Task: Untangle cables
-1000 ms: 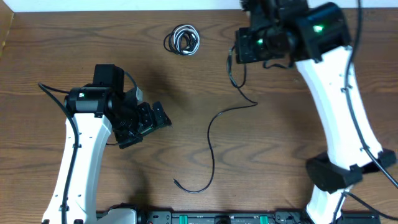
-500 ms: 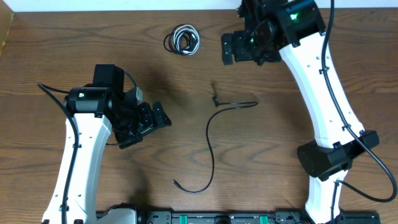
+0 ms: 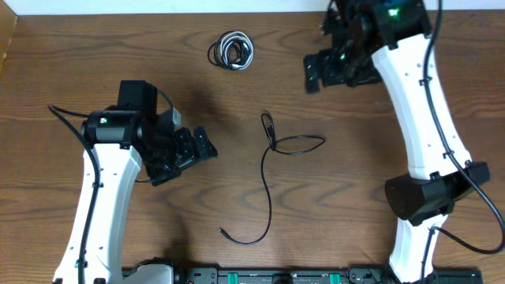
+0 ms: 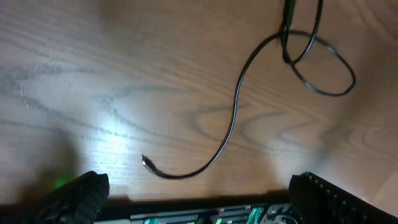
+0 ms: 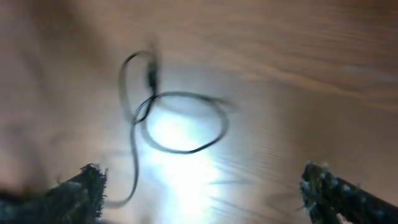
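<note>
On the wooden desk [image 3: 355, 197], seen from above, a thin black cable [image 3: 264, 172] lies loose between the two white robot arms. A second ago the right end effector [image 3: 314, 72] held this cable's upper end up off the wood. It has since let go and shifted slightly to the right and lower over the desk. The freed plug [image 3: 266, 120] has dropped flat, and the cable beside it now curls into a small loop that opens to the right. From there the cable winds toward the near edge and hooks left to its other tip [image 3: 223, 231].

The right end effector is open, with its fingers [image 5: 81, 186] spread wide at the bottom corners of the blurred right wrist view and nothing between them. The left end effector [image 3: 193, 150] is likewise open and empty. It has not moved, and hangs left of the cable, well apart from it.

A small coiled bundle of black and white cable [image 3: 230, 50] sits at the far edge of the desk, untouched and in the same spot as before.
</note>
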Tool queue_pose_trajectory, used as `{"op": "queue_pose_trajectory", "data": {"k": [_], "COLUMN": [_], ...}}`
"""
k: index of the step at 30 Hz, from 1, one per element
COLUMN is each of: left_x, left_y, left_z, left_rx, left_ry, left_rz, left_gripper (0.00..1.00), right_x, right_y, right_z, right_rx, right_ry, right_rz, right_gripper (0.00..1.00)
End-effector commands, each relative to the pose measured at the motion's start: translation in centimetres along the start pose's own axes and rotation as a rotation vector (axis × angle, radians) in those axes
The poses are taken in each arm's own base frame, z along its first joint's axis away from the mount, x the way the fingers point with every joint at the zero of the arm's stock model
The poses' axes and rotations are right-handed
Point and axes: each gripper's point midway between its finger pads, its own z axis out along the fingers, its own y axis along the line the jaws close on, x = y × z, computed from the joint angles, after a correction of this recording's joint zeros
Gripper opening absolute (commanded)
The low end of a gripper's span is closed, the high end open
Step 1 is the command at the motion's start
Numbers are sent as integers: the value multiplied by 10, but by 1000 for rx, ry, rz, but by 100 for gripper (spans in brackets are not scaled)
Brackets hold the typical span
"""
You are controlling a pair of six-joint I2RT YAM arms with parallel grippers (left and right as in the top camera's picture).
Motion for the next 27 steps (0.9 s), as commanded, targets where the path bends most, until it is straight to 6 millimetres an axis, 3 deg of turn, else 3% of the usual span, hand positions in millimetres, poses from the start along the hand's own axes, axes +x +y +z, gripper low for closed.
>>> {"op": "queue_pose_trajectory", "data": {"k": [1,5,8,11,13,17,27], "left_x": [-5,-13,-12,-10,-7,-5,-6], "left_y": [3,23,25,26,27,28,28], "left_z": [-3,-5,-5,-5,-5,-5,-5], "left_rx": [-29,-146,-155,-159,-163,-167,-166], "left_ry": [-24,-71,-71,-62,-50,-42,-45], "left_rz": [5,3,2,0,-5,-7,-7], "left_gripper": [98,98,98,98,97,98,98], "right_x": [17,27,34,36,32,33,58], "right_y": [44,68,86,99,96,95,101], "right_z": [19,57,81,102,119,142,188], "right_rx": [-140,-148,-154,-133,-55,-23,-46], "right_ry": [70,115,127,108,76,53,89], "right_rz": [-147,-211,-247,-232,-164,-135,-113], "right_gripper": [85,80,80,72,65,64,54]}}
